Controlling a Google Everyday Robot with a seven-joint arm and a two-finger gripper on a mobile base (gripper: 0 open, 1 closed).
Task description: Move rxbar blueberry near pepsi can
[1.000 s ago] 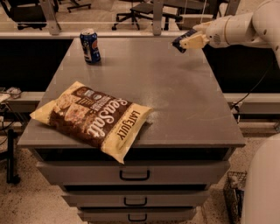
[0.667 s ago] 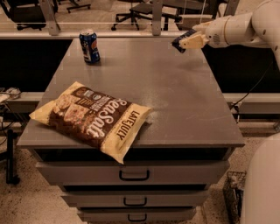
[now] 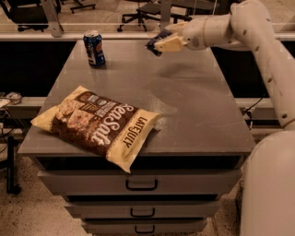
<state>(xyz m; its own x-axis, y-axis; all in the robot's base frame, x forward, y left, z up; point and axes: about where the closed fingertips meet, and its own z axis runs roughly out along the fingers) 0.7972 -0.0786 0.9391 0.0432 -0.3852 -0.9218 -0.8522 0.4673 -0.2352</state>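
The pepsi can stands upright at the far left of the grey cabinet top. My gripper hangs above the far edge of the top, right of the can and well apart from it. It is shut on the rxbar blueberry, a small dark navy wrapper that shows between the cream fingers. The bar is held in the air, clear of the surface and partly hidden by the fingers.
A large yellow-and-brown chip bag lies at the front left of the top, overhanging the front edge. Drawers with handles are below. Office chairs stand behind the cabinet. My white arm reaches in from the right.
My gripper has moved left along the far edge with the bar in it, closer to the can. The can and chip bag have not moved.
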